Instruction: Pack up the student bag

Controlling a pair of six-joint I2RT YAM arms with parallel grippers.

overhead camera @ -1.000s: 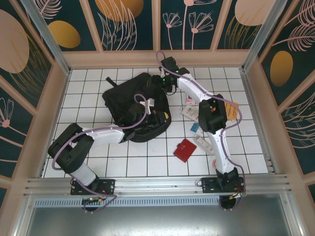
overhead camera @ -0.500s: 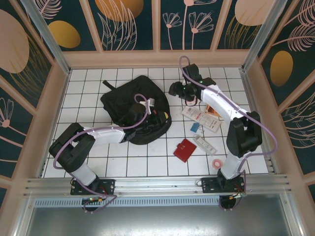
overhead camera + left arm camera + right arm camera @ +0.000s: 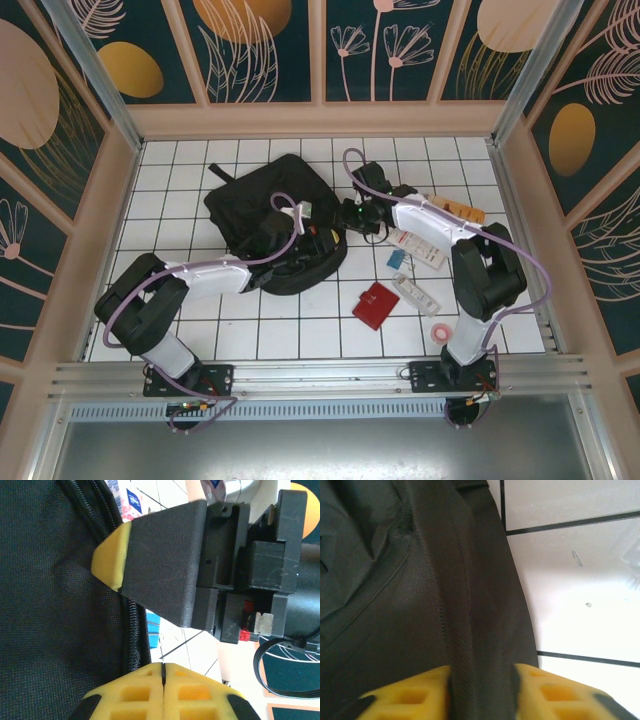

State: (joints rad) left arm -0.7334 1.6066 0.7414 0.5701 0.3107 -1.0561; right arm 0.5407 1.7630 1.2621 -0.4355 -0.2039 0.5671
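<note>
The student bag (image 3: 268,205), a big black backpack, lies at the back left of the tiled table. My left gripper (image 3: 320,233) rests at the bag's right edge. In the left wrist view its yellow pads (image 3: 162,675) are pressed together with nothing showing between them, beside the bag's zipper (image 3: 132,630). My right gripper (image 3: 351,215) reaches in from the right to that same edge. The right wrist view has a fold of black bag fabric (image 3: 480,645) between its open yellow fingertips (image 3: 482,690). One right finger (image 3: 165,565) hangs just above the left jaws.
Right of the bag lie a red wallet (image 3: 376,305), a white flat packet (image 3: 420,247), a small blue item (image 3: 397,258), a white strip (image 3: 416,294), a pink ring (image 3: 440,331) and an orange pack (image 3: 461,210). Wooden walls enclose the table.
The right arm swung from the back, near the bag's top, down to the bag's right edge, with its jaws open at the fabric. The left arm stayed put, shut.
</note>
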